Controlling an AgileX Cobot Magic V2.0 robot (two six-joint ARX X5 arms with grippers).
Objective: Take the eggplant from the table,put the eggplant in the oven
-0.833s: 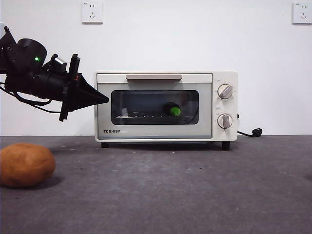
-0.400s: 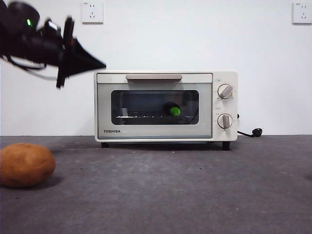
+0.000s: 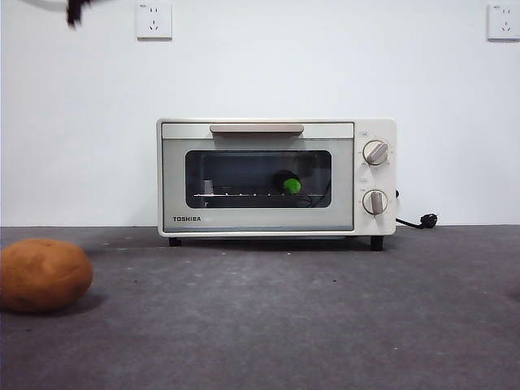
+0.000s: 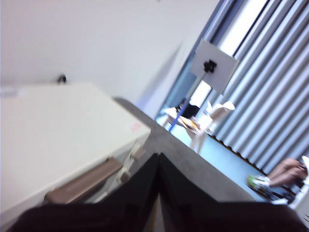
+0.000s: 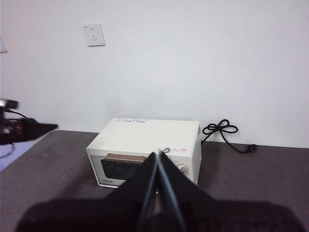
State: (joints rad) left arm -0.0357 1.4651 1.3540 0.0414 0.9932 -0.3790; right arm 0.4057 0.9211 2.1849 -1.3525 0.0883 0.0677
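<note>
Sitting centre frame on the counter [image 3: 325, 325], the oven [image 3: 276, 177], door shut, bar handle up top, two knobs at right. Showing thru the glass window, right of middle: the eggplant [image 3: 286, 183], dark body w/ lime-green cap, lying on the wire rack inside. Looking done, then: eggplant in the oven, door closed, nothing obvious left but parking the arms. Resting at lower left of the front view, well apart from the oven: a brown potato [image 3: 42, 275], not part of the job. Peeking in at the very top left corner of the front view, only a black tip, prob. the left arm. Hanging above the oven's top and handle per the left wrist view: left gripper [image 4: 158, 159], jaws clenched to a point, grasping nothing. Hovering high and well back from the oven per the right wrist view: right gripper [image 5: 158, 157], jaws likewise pressed together, empty. Also showing at the left edge of the right wrist view, the other arm's black tip, clear of the oven. Trailing off behind the oven at right: power cord [image 5: 227, 133], plug lying on the counter.
</note>
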